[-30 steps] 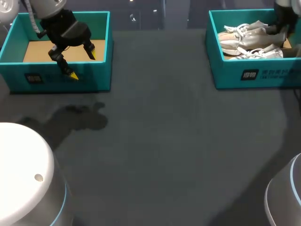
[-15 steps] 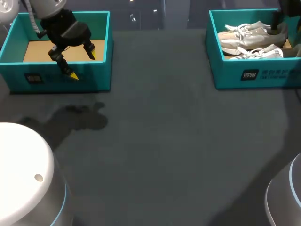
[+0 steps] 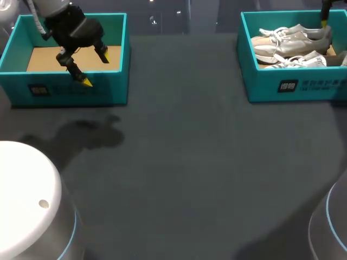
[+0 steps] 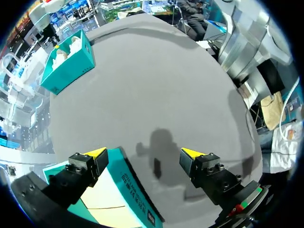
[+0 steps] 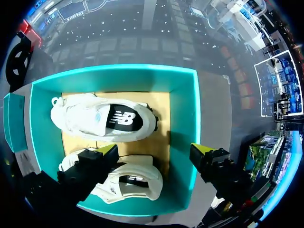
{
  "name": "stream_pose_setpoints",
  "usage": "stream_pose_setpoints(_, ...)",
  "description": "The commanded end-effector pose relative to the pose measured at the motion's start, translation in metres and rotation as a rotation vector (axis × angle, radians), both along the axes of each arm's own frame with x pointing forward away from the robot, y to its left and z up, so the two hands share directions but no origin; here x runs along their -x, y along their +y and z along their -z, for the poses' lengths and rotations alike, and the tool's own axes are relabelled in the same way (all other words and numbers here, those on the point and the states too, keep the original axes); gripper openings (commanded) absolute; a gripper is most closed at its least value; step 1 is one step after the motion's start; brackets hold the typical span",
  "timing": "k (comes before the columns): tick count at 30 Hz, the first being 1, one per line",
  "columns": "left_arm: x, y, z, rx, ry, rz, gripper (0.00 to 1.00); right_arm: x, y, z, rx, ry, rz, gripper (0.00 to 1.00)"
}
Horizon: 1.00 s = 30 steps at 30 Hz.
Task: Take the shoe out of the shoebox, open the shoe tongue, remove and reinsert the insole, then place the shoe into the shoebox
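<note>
head view: two white shoes [image 3: 290, 44] lying side by side in the teal shoebox [image 3: 287, 86] at the table's far right; right gripper [image 3: 324, 16] hovering at that box's far corner, only one yellow tip showing, holding nothing. left gripper [image 3: 95, 67] hanging over the near wall of a second teal box [image 3: 65, 89] at far left, fingers apart, empty. left wrist view: looking along spread fingers [image 4: 97, 154], one over that box's wall and cardboard floor, the other over bare grey table [image 4: 156, 95]; nothing between them. right wrist view: looking straight down into the shoebox, both shoes on the cardboard floor, one nearer the gripper, partly under one finger; fingers [image 5: 205, 151] wide apart, well above the shoes, touching neither. judging the stage: fitting either a shoe about to be lifted out or one just set back in; not settling which from these views. no next move called here.
</note>
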<state>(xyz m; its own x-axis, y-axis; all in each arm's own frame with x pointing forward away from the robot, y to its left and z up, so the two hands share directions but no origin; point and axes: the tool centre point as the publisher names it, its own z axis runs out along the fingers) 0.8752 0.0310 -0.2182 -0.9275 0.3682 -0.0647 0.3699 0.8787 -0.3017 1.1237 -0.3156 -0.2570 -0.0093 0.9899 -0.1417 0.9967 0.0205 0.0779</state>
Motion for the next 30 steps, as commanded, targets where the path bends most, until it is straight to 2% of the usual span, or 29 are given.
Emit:
stream_pose_setpoints(1, -0.007, 0.011, -0.011, -0.010, 0.046, -0.298, 1.00, 0.046, 0.013, -0.030, 0.013, -0.041, -0.006, 1.00)
stream_pose_setpoints(6, -0.011, 0.030, -0.016, -0.071, 0.035, -0.673, 1.00, 0.068, 0.025, -0.042, -0.001, -0.035, -0.020, 1.00)
stream_pose_setpoints(8, -0.013, 0.040, -0.019, -0.110, 0.032, -0.883, 1.00, 0.077, 0.030, -0.048, -0.005, -0.030, -0.023, 1.00)
stream_pose_setpoints(9, -0.015, 0.046, -0.021, -0.145, 0.005, -1.007, 1.00, 0.077, 0.030, -0.048, -0.005, -0.030, -0.023, 1.00)
stream_pose_setpoints(11, -0.013, 0.062, -0.029, -0.190, -0.203, -1.181, 1.00, 0.077, 0.030, -0.048, -0.005, -0.030, -0.023, 1.00)
stream_pose_setpoints(23, -0.013, 0.062, -0.029, -0.190, -0.203, -1.181, 1.00, 0.077, 0.030, -0.048, -0.005, -0.030, -0.023, 1.00)
stream_pose_setpoints(25, -0.013, 0.066, -0.030, -0.192, -0.178, -1.227, 1.00, 0.086, 0.039, -0.051, 0.002, -0.051, -0.035, 1.00)
stream_pose_setpoints(28, -0.020, 0.076, -0.033, -0.232, -0.122, -1.375, 1.00, 0.104, 0.048, -0.055, 0.032, -0.042, -0.019, 1.00)
stream_pose_setpoints(30, -0.023, 0.081, -0.034, -0.228, -0.095, -1.411, 1.00, 0.114, 0.052, -0.057, 0.037, -0.034, -0.019, 1.00)
